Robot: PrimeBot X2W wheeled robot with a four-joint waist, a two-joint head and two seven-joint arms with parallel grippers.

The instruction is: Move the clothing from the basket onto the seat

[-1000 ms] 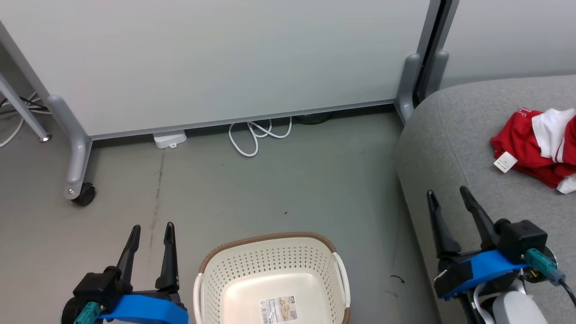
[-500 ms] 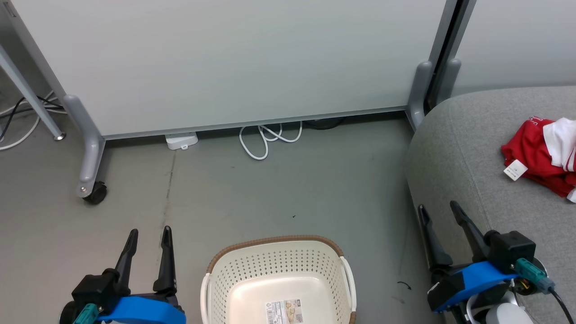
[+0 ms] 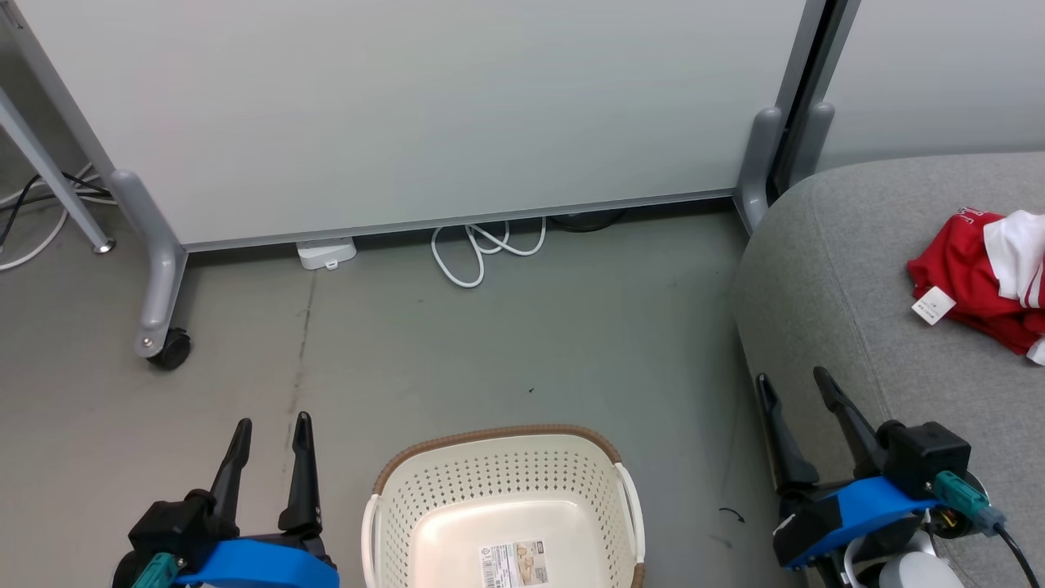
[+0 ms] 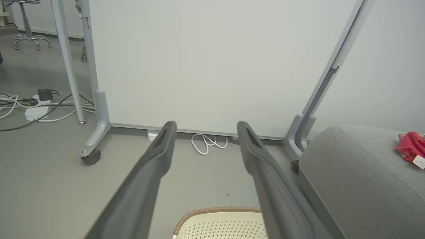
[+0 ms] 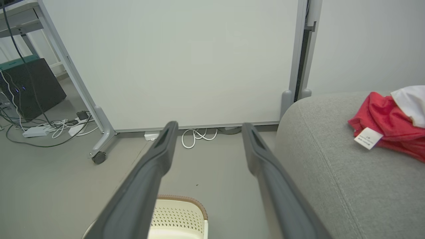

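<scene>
While the left claw [image 3: 273, 423] and the right claw [image 3: 790, 377] were held wide, the red clothing [image 3: 971, 278] was seen heaped on the grey seat [image 3: 857, 327], beyond and right of the right claw; the basket [image 3: 498, 433] was placed between the claws.

Head camera: has turned a little; the basket [image 3: 498, 433] and seat [image 3: 857, 269] sit slightly further right in the head view than a second ago.
Clothing [image 3: 963, 269]: more of it is cut off at the right edge.
Right gripper [image 3: 789, 376]: drawn back, lower and further left; its tips now lie nearer the seat's rounded left edge.
Left gripper [image 3: 273, 419]: a touch lower.
</scene>
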